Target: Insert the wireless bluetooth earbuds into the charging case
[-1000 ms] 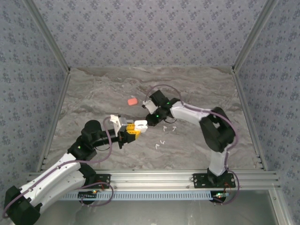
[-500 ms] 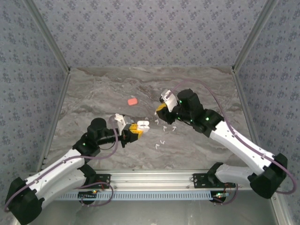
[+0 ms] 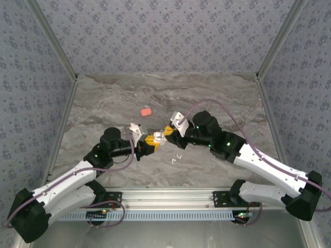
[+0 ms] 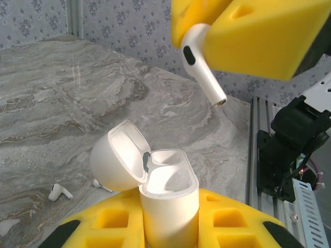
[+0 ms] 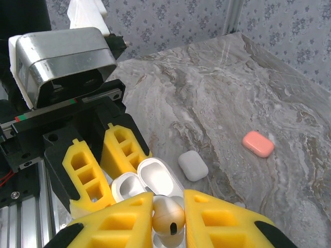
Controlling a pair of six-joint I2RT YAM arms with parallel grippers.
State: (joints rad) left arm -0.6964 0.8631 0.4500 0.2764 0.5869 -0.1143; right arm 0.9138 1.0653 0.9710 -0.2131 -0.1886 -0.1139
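left gripper [image 3: 150,142]: clamping shut on the charging case [image 4: 168,204], gripping its lower body between yellow pads and holding it upright.
case lid [image 4: 120,161]: leaning back on its hinge, hanging open beside the mouth of the charging case.
right gripper [image 5: 168,219]: pinching a white earbud [image 4: 202,64] by its head, jaws closed on it, hovering just above the charging case.
white earbud: hanging tilted, stem pointing down towards the mouth of the charging case, apart from the case.
loose earbuds [image 3: 179,155]: lying on the marble table [image 3: 103,103] near the charging case, on the side towards the arm bases; one more lying on the table beneath the open lid in the left wrist view.
pale closed case [image 5: 192,165]: resting flat on the table, near the charging case.
coral-red case [image 3: 146,111]: sitting on the table well apart from the charging case, on the side away from the arm bases.
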